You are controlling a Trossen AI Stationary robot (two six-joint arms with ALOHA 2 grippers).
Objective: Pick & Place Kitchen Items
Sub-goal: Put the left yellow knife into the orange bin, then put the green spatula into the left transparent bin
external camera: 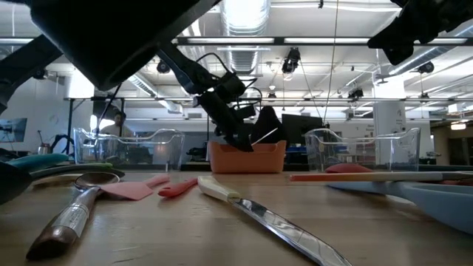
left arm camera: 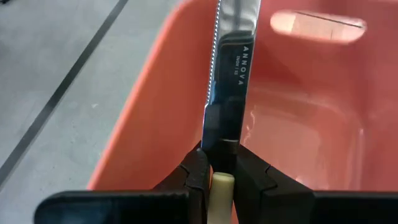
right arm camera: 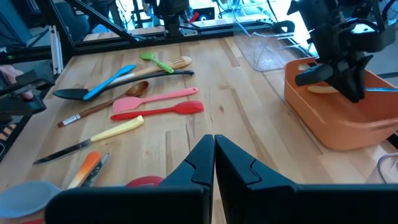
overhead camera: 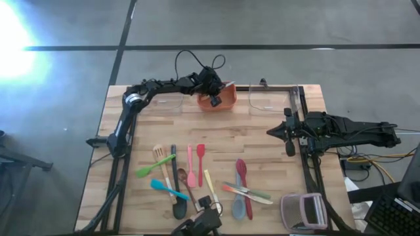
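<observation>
I have the left gripper (left arm camera: 214,177) over the orange bin (overhead camera: 226,99), jaws clamped on a cream-handled knife (left arm camera: 227,81), blade pointing out past the rim: placing step. Next I judge: lower, then release. Right gripper (right arm camera: 214,163) waits closed at the surface's right; other utensils (overhead camera: 190,174) lie near the front.

A robotics lab: wooden worktop (overhead camera: 262,141) on bare concrete floor (overhead camera: 65,78); exposed ceiling ducts (external camera: 244,55), strip lights (external camera: 244,15), monitors (external camera: 303,125) behind.

Strong glare at the floor's (overhead camera: 39,78) upper-left corner, blurred foreground utensils
</observation>
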